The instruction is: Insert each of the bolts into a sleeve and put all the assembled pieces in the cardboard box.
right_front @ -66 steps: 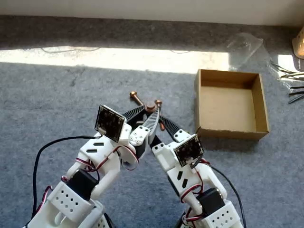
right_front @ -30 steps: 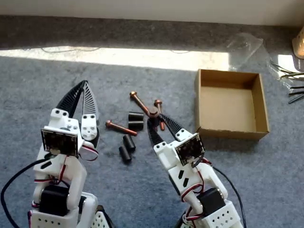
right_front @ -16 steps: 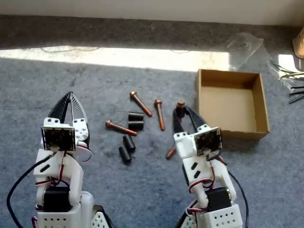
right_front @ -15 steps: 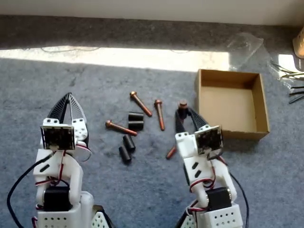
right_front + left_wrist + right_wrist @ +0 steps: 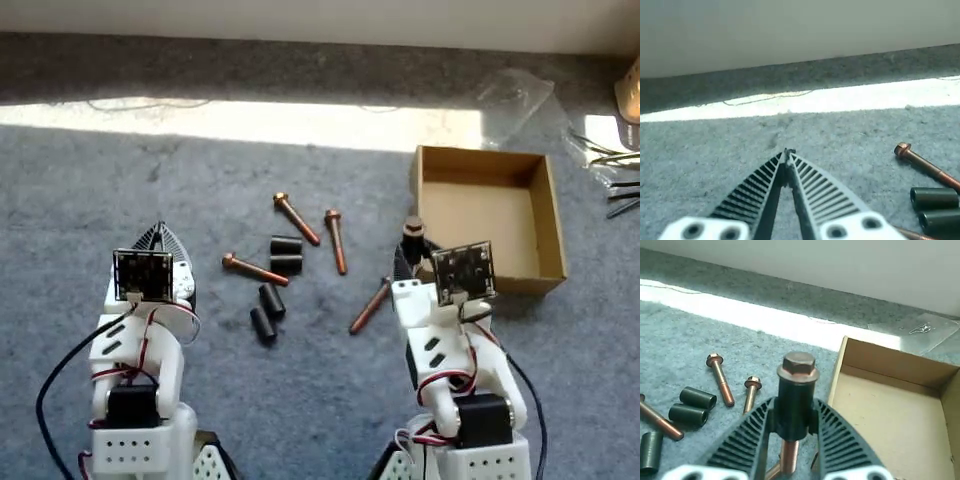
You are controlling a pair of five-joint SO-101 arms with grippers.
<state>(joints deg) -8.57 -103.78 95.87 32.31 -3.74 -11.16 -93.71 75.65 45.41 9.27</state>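
- Black ribbed jaws of the right gripper [image 5: 793,411] are drawn in tight on a dark sleeve [image 5: 795,395] that stands upright. A copper bolt [image 5: 798,365] runs through it, head on top and shank showing below.
- The held piece is at the wall of the cardboard box [image 5: 480,153] that faces the loose parts, near the box's front corner. I cannot tell whether it is over the rim or just outside.
- The box sits open-topped on grey carpet [image 5: 150,170].
- The left gripper [image 5: 787,156] has its tips pressed together with nothing between them. It points out over the carpet, well apart from the box.
- Four loose bolts [image 5: 297,218] lie on the carpet between the arms, and one of them is just beside the right arm.
- Four loose sleeves [image 5: 286,244] lie among them. Two touch side by side, and two more are nearer the arms.
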